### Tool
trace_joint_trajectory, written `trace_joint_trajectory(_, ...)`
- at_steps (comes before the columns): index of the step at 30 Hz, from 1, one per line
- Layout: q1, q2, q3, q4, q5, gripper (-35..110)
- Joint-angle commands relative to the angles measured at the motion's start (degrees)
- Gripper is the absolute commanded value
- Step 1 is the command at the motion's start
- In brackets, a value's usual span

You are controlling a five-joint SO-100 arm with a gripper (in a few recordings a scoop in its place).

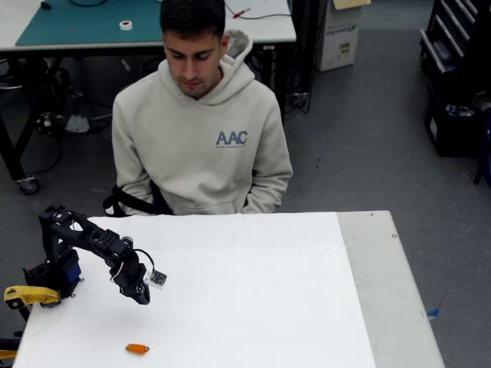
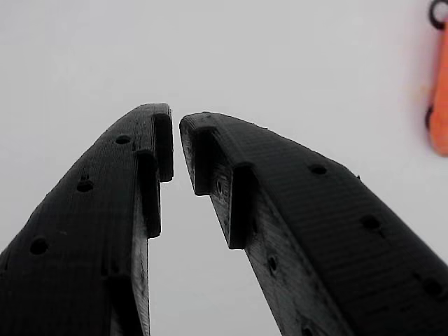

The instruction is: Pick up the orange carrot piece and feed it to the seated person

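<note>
The gripper [image 1: 143, 294] is nearly closed and holds nothing. It hangs above the table [image 1: 253, 307], near the orange carrot piece [image 1: 137, 349]. I think it must open and go down to grab it.

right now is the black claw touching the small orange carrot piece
Apart. The fixed view shows bare white table between the black claw and the small orange carrot piece.

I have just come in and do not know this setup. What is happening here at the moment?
A small black robot arm hangs its gripper above a white table, holding nothing, its fingertips almost closed with a thin gap. An orange carrot piece lies on the table nearer the camera, apart from the gripper. A seated person in a beige hoodie waits behind the table, looking down.
</note>
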Motion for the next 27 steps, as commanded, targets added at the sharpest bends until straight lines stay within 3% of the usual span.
trace_joint_trajectory(1,3.96,-0.35,-7.47,-0.88,-0.79,-2)
trace_joint_trajectory(10,10.20,-3.78,-16.35,-0.97,-1.14,-2)
trace_joint_trajectory(20,13.01,-8.96,-18.28,-0.26,-16.08,-2)
trace_joint_trajectory(27,13.01,-9.32,-18.28,-0.18,-18.37,-2)
